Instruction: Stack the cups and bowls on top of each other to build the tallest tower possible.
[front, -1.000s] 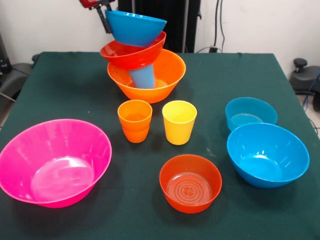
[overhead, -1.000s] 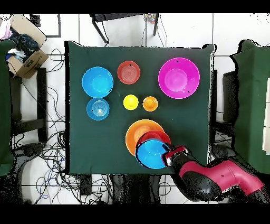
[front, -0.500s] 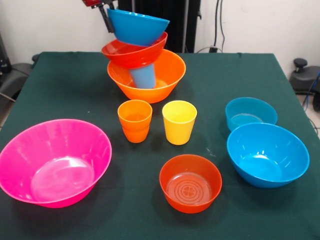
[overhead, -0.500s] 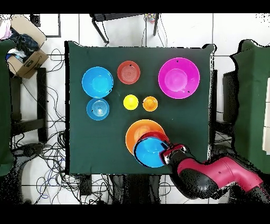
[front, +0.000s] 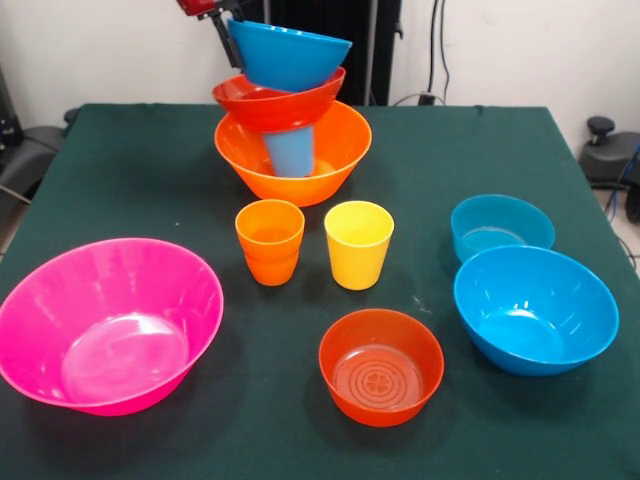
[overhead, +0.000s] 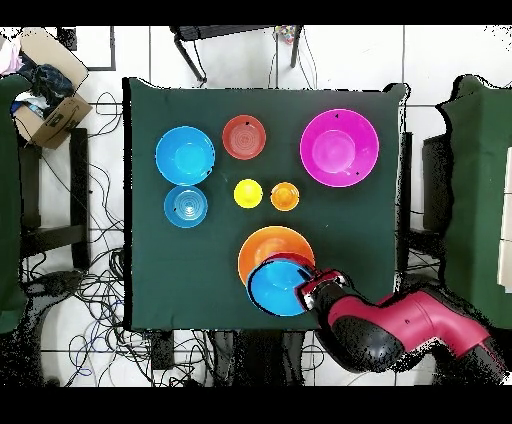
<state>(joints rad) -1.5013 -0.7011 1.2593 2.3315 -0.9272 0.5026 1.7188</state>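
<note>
The tower stands at the table's far side: a big orange bowl (front: 325, 165) (overhead: 262, 248) holds a blue cup (front: 291, 152), with a red-orange bowl (front: 270, 105) resting on it. Topmost is a tilted blue bowl (front: 295, 55) (overhead: 277, 288). My gripper (front: 233, 40) (overhead: 309, 291) is shut on that blue bowl's left rim in the front view. In front of the tower stand an orange cup (front: 270, 240) (overhead: 285, 196) and a yellow cup (front: 358, 243) (overhead: 248, 193), apart from each other.
A big pink bowl (front: 108, 322) (overhead: 339, 147), a red-orange bowl (front: 381, 365) (overhead: 244, 137), a large blue bowl (front: 535, 308) (overhead: 185, 155) and a small blue bowl (front: 501, 227) (overhead: 186, 206) lie loose on the green table (front: 150, 170). A cardboard box (overhead: 45, 85) sits beside the table.
My gripper has carried the blue bowl a little to the right in the front view. The red-orange bowl under it shifted along and now sits more squarely over the orange bowl.
</note>
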